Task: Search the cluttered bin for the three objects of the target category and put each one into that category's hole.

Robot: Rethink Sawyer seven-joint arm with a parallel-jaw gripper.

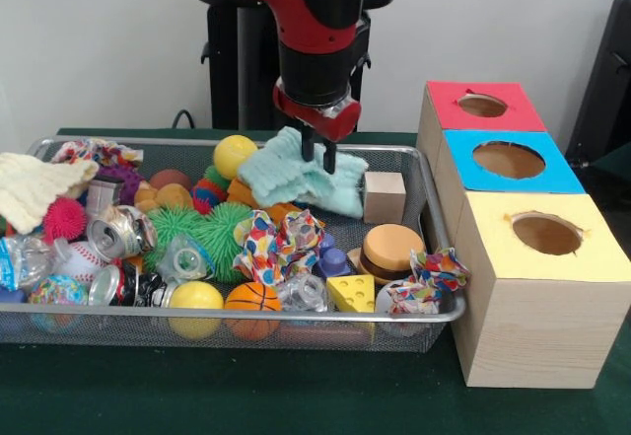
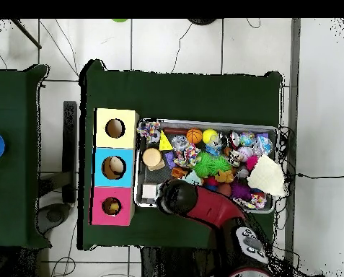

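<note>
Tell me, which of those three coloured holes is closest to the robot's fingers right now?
The red-topped hole, at the far end of the row of boxes. The blue and yellow ones lie farther from the gripper, which is down on the mint cloth.

- A plain pale wall [image 1: 108,50] stands behind the table.
- Dark green cloth covers the table [image 1: 227,396].
- White tiled floor [image 2: 174,43] surrounds it, crossed by thin cables [image 2: 180,45].
- A second green-topped table [image 2: 12,155], apparently, stands alongside.

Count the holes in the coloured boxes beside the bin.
3, one per box top: the red box hole farthest back, the blue box hole in the middle, the yellow box hole nearest the camera.
</note>
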